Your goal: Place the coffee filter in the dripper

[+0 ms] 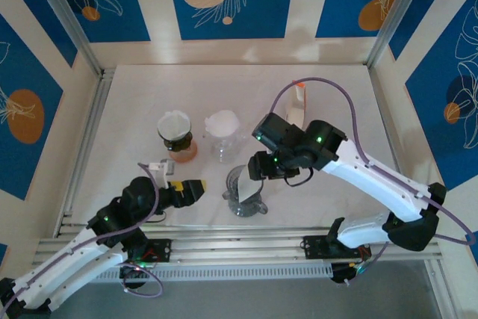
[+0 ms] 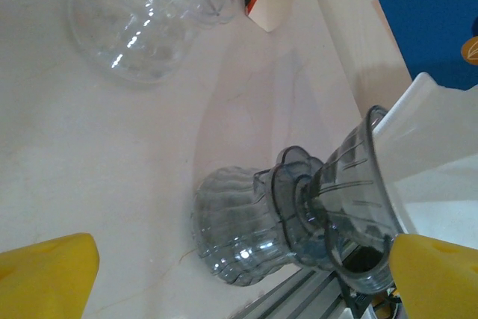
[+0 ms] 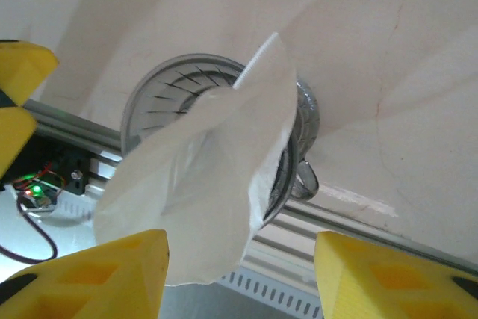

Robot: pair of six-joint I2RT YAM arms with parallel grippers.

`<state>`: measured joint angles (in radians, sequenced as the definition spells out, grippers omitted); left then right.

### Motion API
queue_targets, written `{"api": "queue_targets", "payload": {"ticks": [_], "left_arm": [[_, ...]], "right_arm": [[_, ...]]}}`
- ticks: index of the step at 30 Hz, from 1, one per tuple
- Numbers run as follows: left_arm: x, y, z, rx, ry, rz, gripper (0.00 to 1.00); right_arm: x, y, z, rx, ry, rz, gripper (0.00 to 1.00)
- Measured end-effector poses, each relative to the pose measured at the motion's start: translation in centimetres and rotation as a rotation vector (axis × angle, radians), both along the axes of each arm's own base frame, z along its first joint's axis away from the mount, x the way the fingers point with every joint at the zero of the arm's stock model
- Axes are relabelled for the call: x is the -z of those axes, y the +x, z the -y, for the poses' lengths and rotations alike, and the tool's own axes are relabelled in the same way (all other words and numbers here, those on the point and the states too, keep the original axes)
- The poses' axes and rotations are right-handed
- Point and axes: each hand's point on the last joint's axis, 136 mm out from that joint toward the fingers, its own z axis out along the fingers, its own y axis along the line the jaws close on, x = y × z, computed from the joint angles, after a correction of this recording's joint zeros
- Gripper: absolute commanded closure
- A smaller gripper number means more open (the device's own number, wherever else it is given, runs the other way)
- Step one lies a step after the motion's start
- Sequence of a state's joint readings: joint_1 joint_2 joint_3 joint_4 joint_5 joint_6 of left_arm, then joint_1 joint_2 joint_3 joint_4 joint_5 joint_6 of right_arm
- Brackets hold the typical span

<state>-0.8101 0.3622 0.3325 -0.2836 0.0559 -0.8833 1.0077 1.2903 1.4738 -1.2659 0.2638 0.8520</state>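
Filter is sitting crooked in dripper, half sticking out | my right hand is hovering over it, fingers apart | my left hand is waiting, apart | remaining: seating filter.

Worktop bare along left side and far right corner. Amber carafe and clear carafe crowd the middle, carton beyond; right tool blocks dripper from above
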Motion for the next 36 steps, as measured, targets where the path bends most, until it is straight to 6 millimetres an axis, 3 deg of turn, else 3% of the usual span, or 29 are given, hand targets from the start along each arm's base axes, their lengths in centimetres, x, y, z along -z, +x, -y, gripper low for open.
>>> {"api": "queue_targets", "payload": {"ticks": [7, 13, 24, 32, 36], "left_arm": [[-1.1, 0.4, 0.6, 0.004, -0.018, 0.02, 0.0], [-1.3, 0.6, 0.7, 0.005, -0.024, 0.026, 0.0], [-1.3, 0.7, 0.8, 0.005, -0.024, 0.026, 0.0], [-2.4, 0.7, 1.1, 0.023, -0.019, 0.049, 0.0], [-2.8, 0.7, 1.4, 0.035, -0.021, 0.046, 0.0]], "right_arm": [[2.4, -0.5, 0.8, 0.1, 0.068, 0.026, 0.47], [2.8, -0.1, -0.3, 0.14, 0.127, 0.033, 0.53], [3.7, 0.1, -1.5, 0.129, 0.095, -0.002, 1.0], [1.4, 0.9, -1.4, 0.073, 0.041, 0.01, 1.0], [1.9, 1.0, -1.6, 0.029, -0.017, -0.005, 1.0]]}}
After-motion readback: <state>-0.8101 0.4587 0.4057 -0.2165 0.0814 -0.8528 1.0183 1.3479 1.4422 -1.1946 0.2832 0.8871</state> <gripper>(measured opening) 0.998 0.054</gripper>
